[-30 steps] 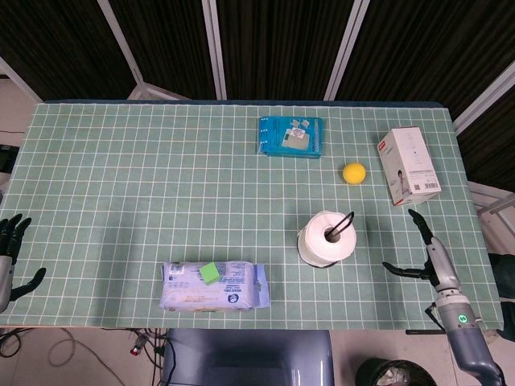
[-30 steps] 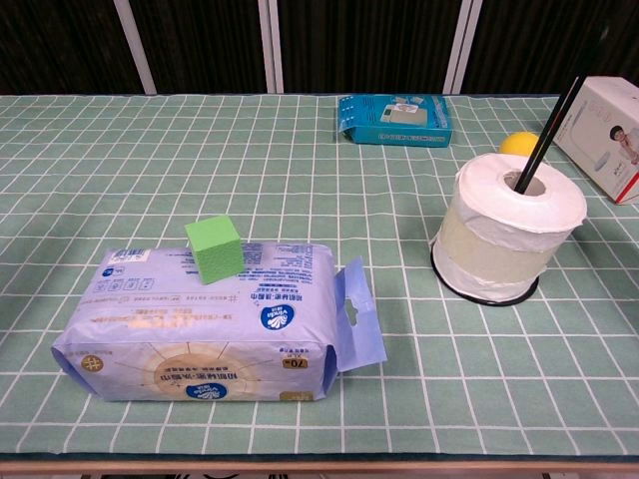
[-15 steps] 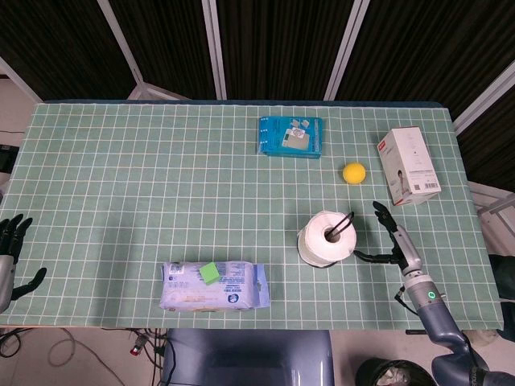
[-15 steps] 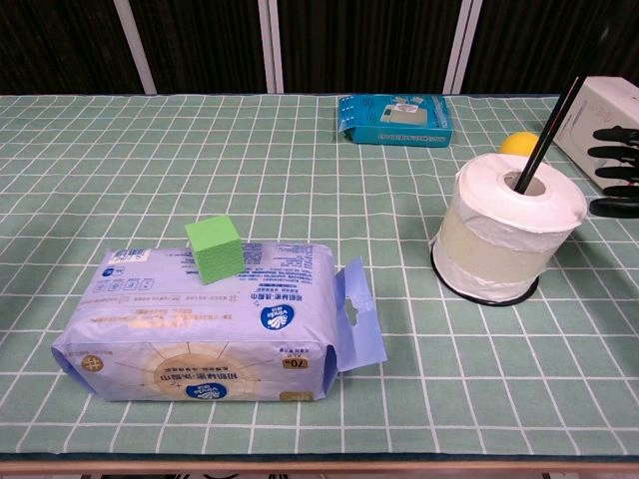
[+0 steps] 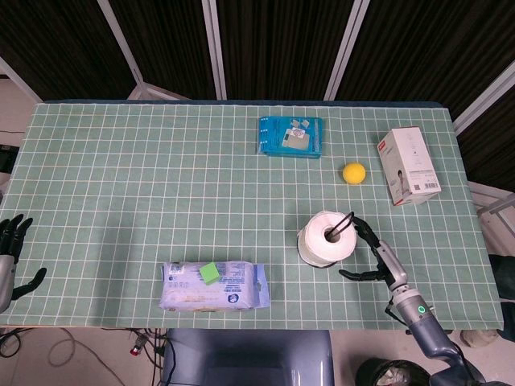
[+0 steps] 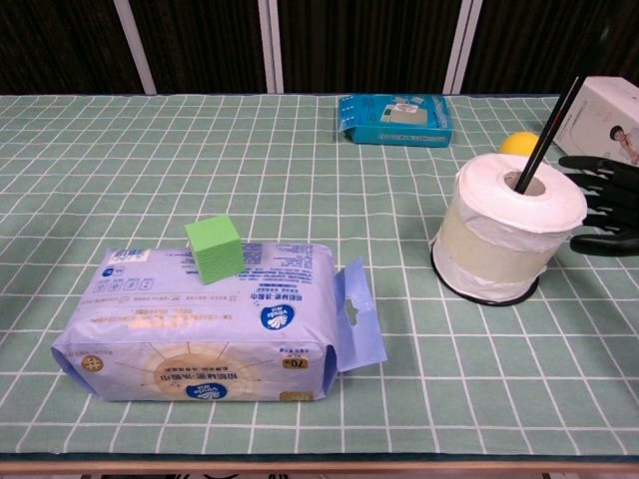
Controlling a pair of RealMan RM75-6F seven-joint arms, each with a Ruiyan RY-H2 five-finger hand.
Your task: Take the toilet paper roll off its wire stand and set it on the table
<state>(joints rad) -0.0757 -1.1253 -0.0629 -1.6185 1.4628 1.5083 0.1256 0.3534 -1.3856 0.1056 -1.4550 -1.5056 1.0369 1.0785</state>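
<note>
From the head view, I am looking down on the green checked table (image 5: 145,177), where the toilet paper roll (image 5: 326,239) is sitting upright on its wire stand (image 5: 345,223), the black rod poking up through the core and leaning toward the far right. My right hand (image 5: 376,256) is hovering just beside the roll on its right side, fingers spread apart and thumb held out, gripping nothing; whether the fingertips are touching the paper I cannot tell from here. My left hand (image 5: 11,256) is hanging at the table's left edge, well apart from everything, fingers apart and holding nothing. A blue pack of wipes (image 5: 213,286) is lying near the front edge with a small green cube (image 5: 210,273) resting on top of it. Farther back, a blue box (image 5: 290,137) is lying flat, a yellow ball (image 5: 354,173) is sitting near a white carton (image 5: 408,166). From the chest view, the roll (image 6: 507,228) is standing inside the stand's black base ring (image 6: 484,294), the rod slanting up to the right. My right hand's dark fingers (image 6: 599,170) are reaching in from the right edge, spread one above another just beside the roll, with the thumb lower down. The wipes pack (image 6: 205,324) and cube (image 6: 215,248) are lying in the foreground, the blue box (image 6: 393,119) at the back.
</note>
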